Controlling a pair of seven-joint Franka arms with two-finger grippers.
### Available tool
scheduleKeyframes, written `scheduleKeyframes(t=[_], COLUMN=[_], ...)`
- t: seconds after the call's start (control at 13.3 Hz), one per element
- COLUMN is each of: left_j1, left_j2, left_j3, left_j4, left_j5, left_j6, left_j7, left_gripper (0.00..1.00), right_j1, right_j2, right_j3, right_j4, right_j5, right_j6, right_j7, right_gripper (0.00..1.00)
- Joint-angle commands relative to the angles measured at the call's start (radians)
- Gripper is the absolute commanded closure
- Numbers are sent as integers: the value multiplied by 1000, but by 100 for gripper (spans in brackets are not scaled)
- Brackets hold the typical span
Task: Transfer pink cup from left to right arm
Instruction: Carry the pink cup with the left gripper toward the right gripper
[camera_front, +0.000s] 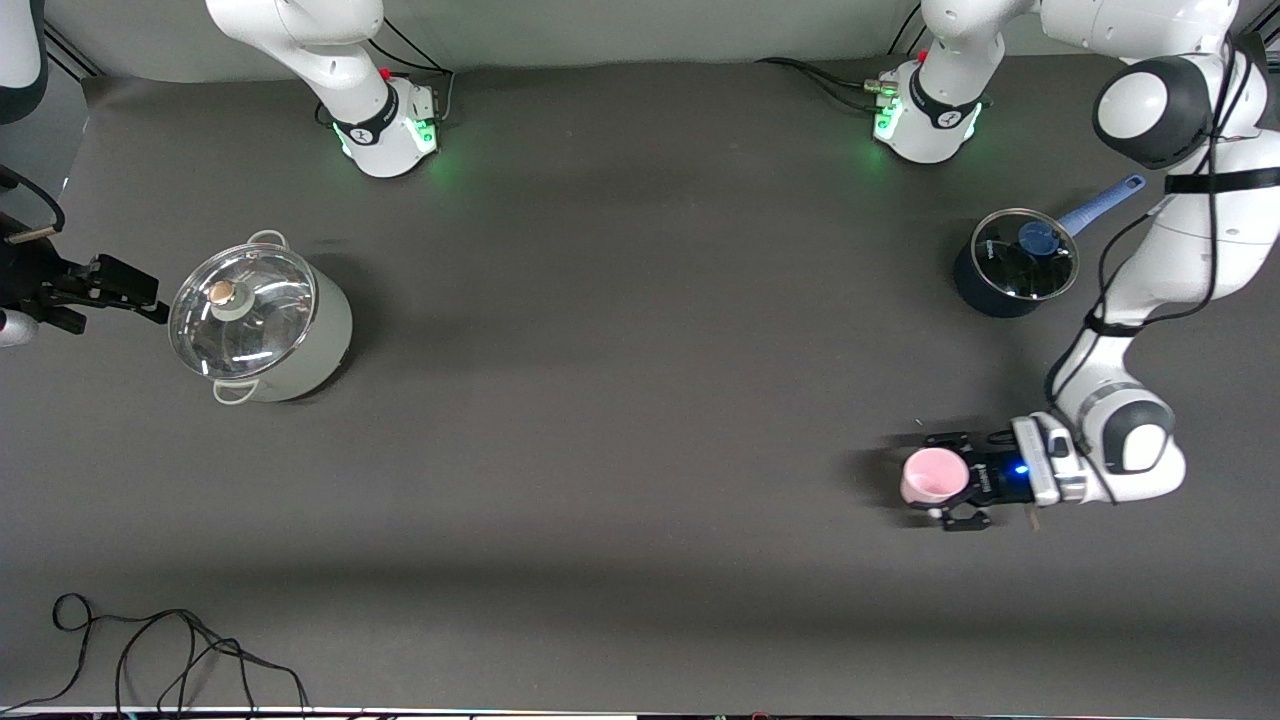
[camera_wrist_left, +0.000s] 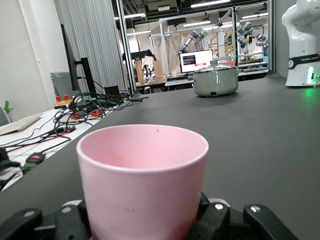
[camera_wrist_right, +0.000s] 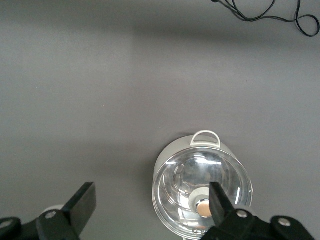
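Observation:
The pink cup (camera_front: 931, 476) is upright with its mouth up, toward the left arm's end of the table and nearer to the front camera than the blue saucepan. My left gripper (camera_front: 948, 480) is shut on it, one finger on each side of its body. The left wrist view is filled by the pink cup (camera_wrist_left: 142, 175), with black fingers (camera_wrist_left: 260, 220) beside its base. I cannot tell whether the cup rests on the table or hangs just above it. My right gripper (camera_wrist_right: 150, 200) is open and holds nothing, over the table beside the lidded pot at the right arm's end.
A grey-white pot with a glass lid (camera_front: 262, 322) stands toward the right arm's end of the table. A dark blue saucepan with a glass lid and blue knob (camera_front: 1015, 262) stands near the left arm. A loose black cable (camera_front: 150, 650) lies by the table's front edge.

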Motion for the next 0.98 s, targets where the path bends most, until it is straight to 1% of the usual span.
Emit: scheduleKeyframes(t=[0.0,0.15,0.3,0.53,0.6,0.68,0.83,0.9], left_j1=[-87,-176,-251,-319,-338,-347,-350,-359], left_j2=[-4,-4,-7,-7,-7,-7,-7,-7], left_j3=[-27,-30,-38,-114,-145,-195,-318,-365], left_j4=[5,7,7,5,5,5,5,5], left_j5=[-61,-159,-203,-292,-313,-316,-328,-341], left_j6=[88,145,247,399,463,544,718,790], left_j7=[5,6,5,6,6,6,5,5], left_gripper=[100,100,100,100,100,100,100,100], right_j1=[-3,-3,-3,-3,-3,-3,-3,-3], right_j2=[1,1,1,1,1,1,1,1], right_j3=[0,0,0,0,0,0,0,0], right_j4=[12,12,12,12,12,12,12,12], right_j5=[-5,-5,-5,-5,-5,-5,-5,-5], right_j6=[-13,-13,-13,-13,-13,-13,-13,-13], right_j7=[-12,-12,-12,-14,-12,-12,-12,-8], right_gripper=[0,0,0,0,0,0,0,0])
